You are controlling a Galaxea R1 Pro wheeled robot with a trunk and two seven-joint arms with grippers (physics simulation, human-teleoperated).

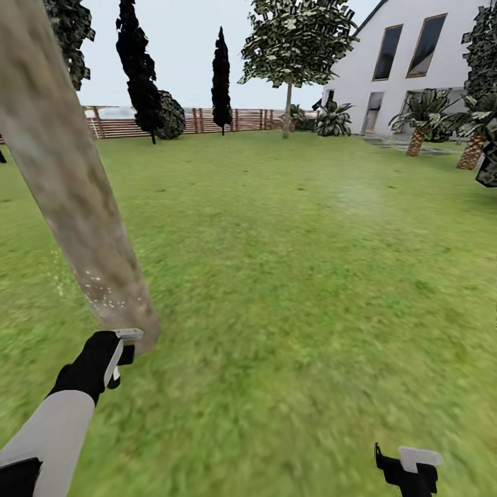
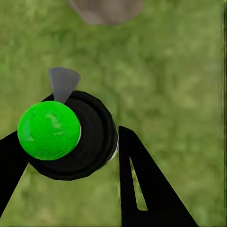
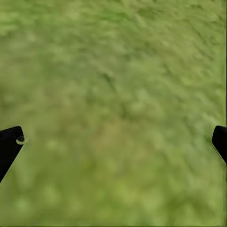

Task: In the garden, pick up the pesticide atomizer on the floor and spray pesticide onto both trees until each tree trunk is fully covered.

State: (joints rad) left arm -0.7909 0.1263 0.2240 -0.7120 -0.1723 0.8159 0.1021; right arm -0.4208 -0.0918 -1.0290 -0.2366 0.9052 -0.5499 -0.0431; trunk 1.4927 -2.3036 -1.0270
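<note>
The nearest tree trunk, thick and mottled grey-beige, slants across the left of the head view and meets the grass just ahead of my left hand. Pale specks dot its lower part. My left gripper is shut on the pesticide atomizer, whose grey spray head points toward the trunk's base across a gap of grass. In the left wrist view the atomizer is a round black bottle with a bright green top and grey nozzle, between my left gripper's black fingers, with the trunk's foot beyond. The second tree stands far back. My right gripper hangs open over grass.
Open lawn stretches ahead to a brown slat fence. Dark conifers stand by the fence. Short palms and a white house are at the far right. My right gripper is low at the right.
</note>
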